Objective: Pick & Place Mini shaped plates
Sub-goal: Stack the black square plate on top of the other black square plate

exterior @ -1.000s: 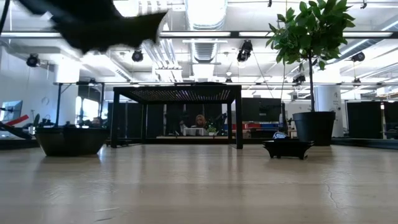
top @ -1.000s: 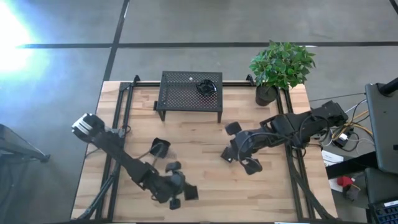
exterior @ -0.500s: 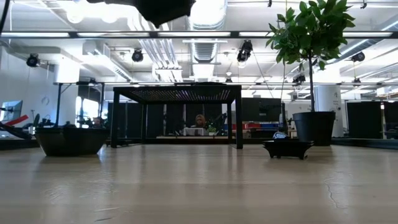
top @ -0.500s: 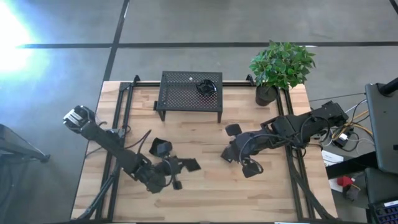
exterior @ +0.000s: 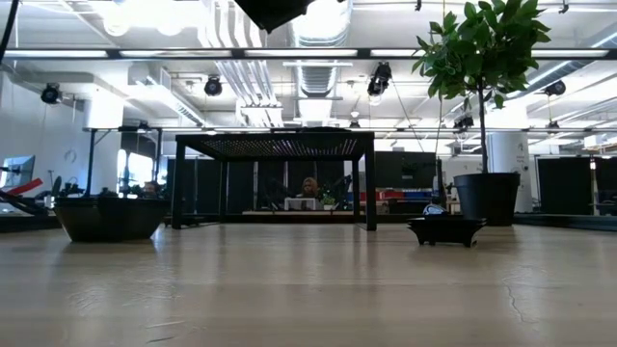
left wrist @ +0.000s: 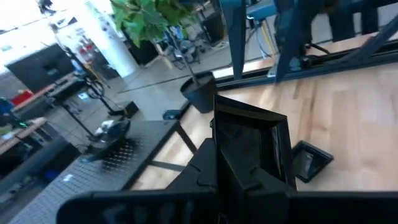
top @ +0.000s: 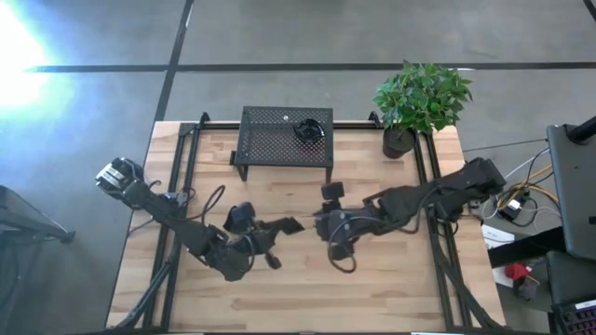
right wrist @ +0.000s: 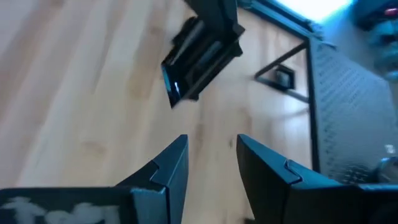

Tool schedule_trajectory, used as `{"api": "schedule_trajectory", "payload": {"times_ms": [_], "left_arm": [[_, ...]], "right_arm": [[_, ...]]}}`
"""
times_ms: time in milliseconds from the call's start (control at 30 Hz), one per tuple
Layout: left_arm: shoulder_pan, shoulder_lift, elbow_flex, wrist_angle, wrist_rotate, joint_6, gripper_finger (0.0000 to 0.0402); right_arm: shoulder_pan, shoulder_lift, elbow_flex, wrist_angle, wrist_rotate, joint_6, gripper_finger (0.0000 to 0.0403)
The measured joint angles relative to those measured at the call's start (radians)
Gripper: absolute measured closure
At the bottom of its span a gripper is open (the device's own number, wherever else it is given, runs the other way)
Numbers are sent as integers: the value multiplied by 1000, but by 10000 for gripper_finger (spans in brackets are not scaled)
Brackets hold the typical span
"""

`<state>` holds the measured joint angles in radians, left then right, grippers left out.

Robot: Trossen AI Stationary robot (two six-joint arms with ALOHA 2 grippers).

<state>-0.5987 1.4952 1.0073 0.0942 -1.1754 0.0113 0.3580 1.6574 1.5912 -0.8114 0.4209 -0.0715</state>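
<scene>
High view: left gripper (top: pixel 279 229) clamps square plate (top: pixel 288 225)

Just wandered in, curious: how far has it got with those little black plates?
One dish already sits on the mesh stand. The left gripper holds a square plate aloft; the right gripper is open and empty. Two more plates wait on the table.

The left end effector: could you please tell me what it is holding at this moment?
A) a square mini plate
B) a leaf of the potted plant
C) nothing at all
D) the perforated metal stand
A: in the left wrist view the left end effector is clamped on a square mini plate, lifted above the table, while the stand sits apart at the back of the table.
</scene>
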Motion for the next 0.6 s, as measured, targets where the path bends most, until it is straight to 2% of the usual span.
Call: {"api": "schedule_trajectory", "payload": {"times_ms": [67,367,600], "left_arm": [[1,0,0,10,-18,15,401],[4,0,0,10,-82,39,401],[9,0,0,11,-84,59,401]], "right_arm": [[-4,17,0,34,31,4,270],[-24,36,0,134,27,66,287],[-26,36,0,201,25,72,294]]}}
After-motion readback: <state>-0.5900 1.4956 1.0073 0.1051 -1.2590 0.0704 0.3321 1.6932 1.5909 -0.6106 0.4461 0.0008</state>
